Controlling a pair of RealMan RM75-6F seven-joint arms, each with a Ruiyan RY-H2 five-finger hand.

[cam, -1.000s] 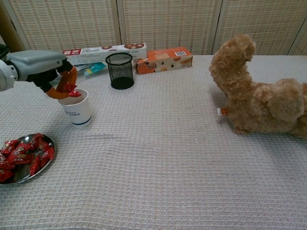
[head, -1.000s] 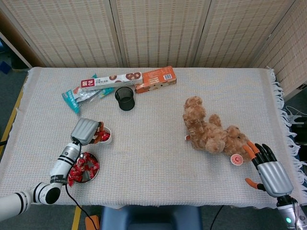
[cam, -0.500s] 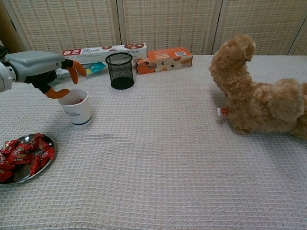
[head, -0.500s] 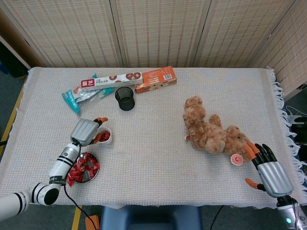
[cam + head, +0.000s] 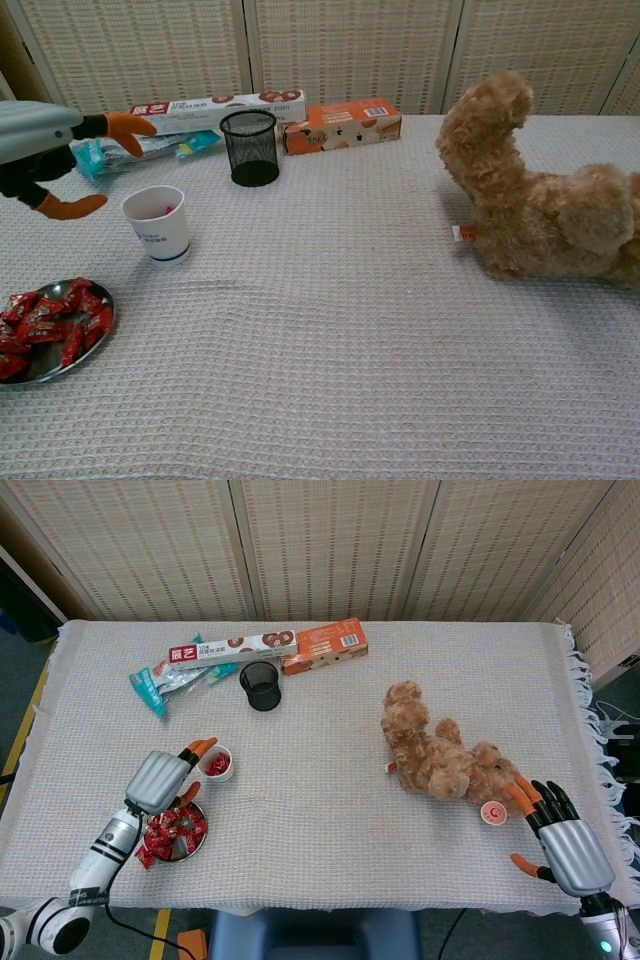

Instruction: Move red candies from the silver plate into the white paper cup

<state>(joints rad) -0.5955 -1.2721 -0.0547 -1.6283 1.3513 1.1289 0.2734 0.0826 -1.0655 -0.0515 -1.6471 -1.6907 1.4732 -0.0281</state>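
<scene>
The white paper cup (image 5: 216,763) (image 5: 157,222) stands upright with red candy inside it. The silver plate (image 5: 195,841) (image 5: 99,325), heaped with several red candies (image 5: 168,832) (image 5: 45,318), lies near the table's front left edge. My left hand (image 5: 160,779) (image 5: 45,155) hovers open and empty just left of the cup, above the plate's far side, its orange fingertips (image 5: 125,124) spread. My right hand (image 5: 562,838) hovers open at the front right corner, holding nothing.
A black mesh cup (image 5: 260,685) (image 5: 249,147), a long snack box (image 5: 232,649), an orange box (image 5: 324,645) and a teal packet (image 5: 165,683) lie at the back. A brown teddy bear (image 5: 437,754) (image 5: 540,195) lies right of centre, with a small pink item (image 5: 492,813) beside my right hand.
My left hand let a red candy go into the cup, opened its fingers, and drew back left toward the plate. The right hand stayed still.
</scene>
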